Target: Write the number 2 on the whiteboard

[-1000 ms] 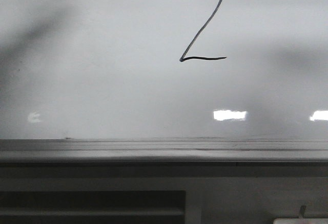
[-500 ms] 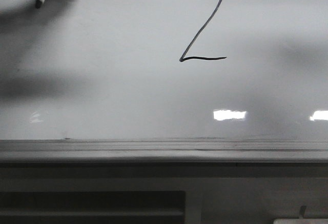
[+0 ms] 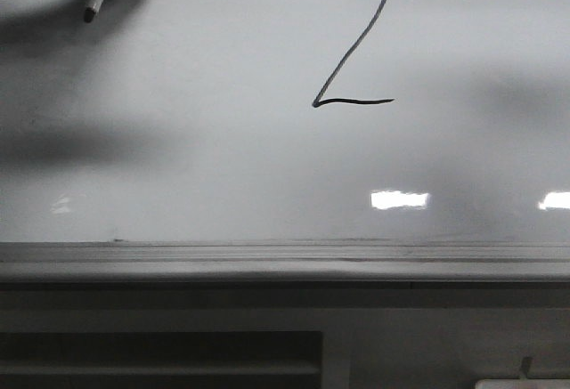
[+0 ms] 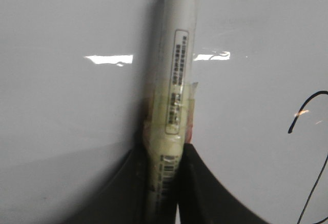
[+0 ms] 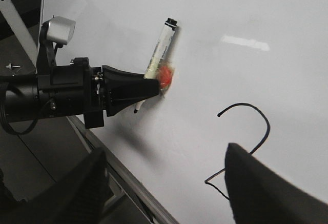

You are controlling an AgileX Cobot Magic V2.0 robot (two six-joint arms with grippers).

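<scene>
The number 2 (image 3: 356, 51) is a thin black line on the whiteboard (image 3: 223, 158); its top is cut off in the front view. Its hooked top also shows in the right wrist view (image 5: 256, 126). My left gripper (image 4: 164, 155) is shut on a white marker pen (image 4: 177, 80), which has tape wrapped around it. The pen's black tip (image 3: 90, 15) shows at the top left of the front view, far left of the number. In the right wrist view the left gripper (image 5: 146, 88) holds the pen (image 5: 160, 47) against the board. My right gripper (image 5: 169, 183) is open and empty, off the board.
A grey metal ledge (image 3: 267, 264) runs along the board's lower edge. Below it is a dark slatted panel (image 3: 160, 358), and a white object (image 3: 525, 383) sits at the bottom right. The left arm's wrist camera (image 5: 57, 29) sticks up behind its gripper.
The pen tip and left gripper came into the front view at the top left and moved a little right and down. The drawn line is unchanged.
</scene>
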